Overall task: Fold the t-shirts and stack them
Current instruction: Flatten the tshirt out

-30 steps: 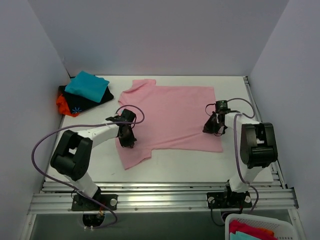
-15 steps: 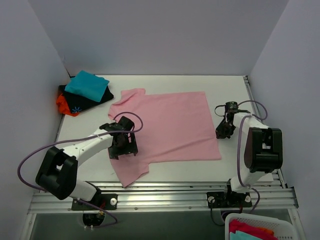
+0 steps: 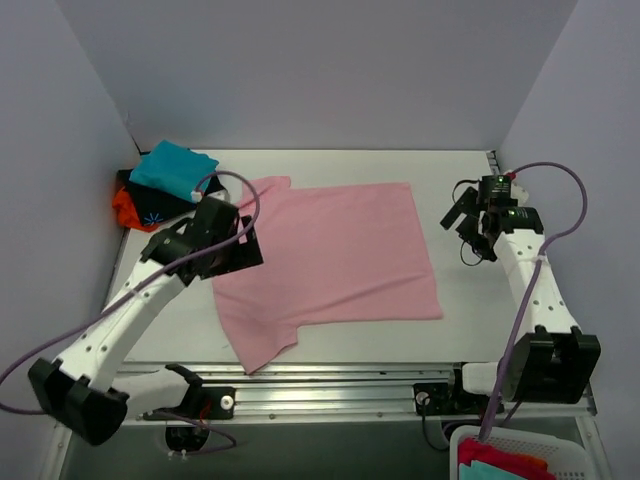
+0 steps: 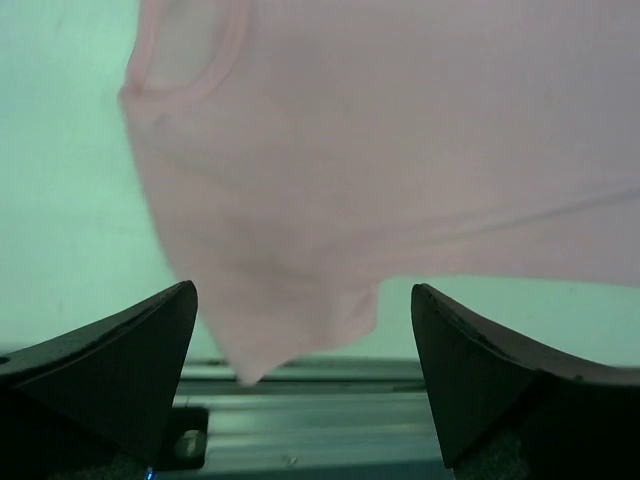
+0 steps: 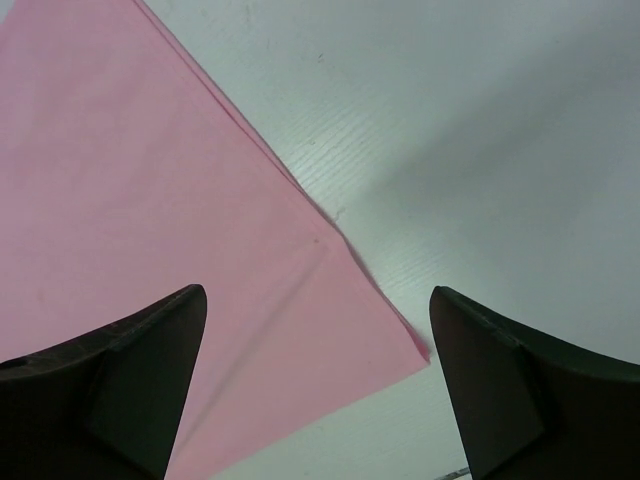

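Spotter: Pink t-shirt (image 3: 330, 255) lies flat mid-table, long axis left to right, collar left, hem right.
Logger: Arms?
Spotter: Left gripper (image 3: 228, 248) hovers over the collar end, fingers spread wide, empty. Right gripper (image 3: 472, 222) is off the cloth, just beside the hem's middle, equally wide, empty.
Logger: Next grab?
Spotter: Likely each arm takes its own end; cloth lies inward of both. Folded stack (image 3: 165, 188) sits in the far-left corner.

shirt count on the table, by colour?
pink t-shirt: 1
teal t-shirt: 1
black t-shirt: 1
orange-red t-shirt: 1
Total: 4
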`<control>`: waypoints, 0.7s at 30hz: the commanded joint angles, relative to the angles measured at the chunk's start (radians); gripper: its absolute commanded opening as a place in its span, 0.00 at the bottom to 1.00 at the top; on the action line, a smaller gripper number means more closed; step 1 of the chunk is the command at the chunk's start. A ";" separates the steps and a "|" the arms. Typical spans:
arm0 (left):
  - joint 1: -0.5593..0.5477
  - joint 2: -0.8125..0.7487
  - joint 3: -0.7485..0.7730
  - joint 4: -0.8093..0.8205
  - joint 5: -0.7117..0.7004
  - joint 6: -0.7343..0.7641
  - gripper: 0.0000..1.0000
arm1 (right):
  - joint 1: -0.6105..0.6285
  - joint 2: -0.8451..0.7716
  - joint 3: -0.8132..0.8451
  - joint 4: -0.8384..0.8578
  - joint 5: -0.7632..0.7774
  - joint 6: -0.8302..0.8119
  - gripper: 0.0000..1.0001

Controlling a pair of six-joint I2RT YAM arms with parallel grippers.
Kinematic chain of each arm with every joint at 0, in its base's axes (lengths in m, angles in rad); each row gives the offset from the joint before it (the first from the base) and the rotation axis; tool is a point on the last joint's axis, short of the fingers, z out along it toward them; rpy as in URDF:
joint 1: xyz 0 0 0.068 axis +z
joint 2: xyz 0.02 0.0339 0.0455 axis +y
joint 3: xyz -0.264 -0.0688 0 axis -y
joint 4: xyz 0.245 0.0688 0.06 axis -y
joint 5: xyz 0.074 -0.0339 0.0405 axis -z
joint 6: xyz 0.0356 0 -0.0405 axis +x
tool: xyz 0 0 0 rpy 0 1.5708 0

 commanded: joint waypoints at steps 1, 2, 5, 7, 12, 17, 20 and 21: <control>-0.003 -0.237 -0.174 -0.237 0.011 -0.092 0.97 | 0.001 -0.101 -0.050 -0.142 -0.034 0.013 0.89; -0.004 -0.298 -0.217 -0.292 0.020 -0.119 0.98 | 0.001 -0.134 -0.066 -0.154 -0.054 0.017 0.89; -0.017 -0.529 -0.364 -0.400 0.063 -0.251 0.95 | 0.001 -0.181 -0.095 -0.183 -0.103 0.025 0.88; -0.060 -0.682 -0.396 -0.388 0.077 -0.302 0.83 | 0.005 -0.197 -0.094 -0.194 -0.099 0.022 0.88; -0.104 -0.660 -0.395 -0.433 0.051 -0.413 0.76 | 0.027 -0.184 -0.068 -0.202 -0.102 0.022 0.88; -0.136 -0.570 -0.428 -0.398 0.033 -0.446 0.88 | 0.042 -0.158 -0.006 -0.200 -0.103 0.019 0.87; -0.141 -0.535 -0.516 -0.316 0.098 -0.491 0.89 | 0.045 -0.153 0.004 -0.203 -0.108 0.022 0.87; -0.149 -0.524 -0.536 -0.307 0.111 -0.512 0.89 | 0.045 -0.156 0.006 -0.203 -0.109 0.021 0.87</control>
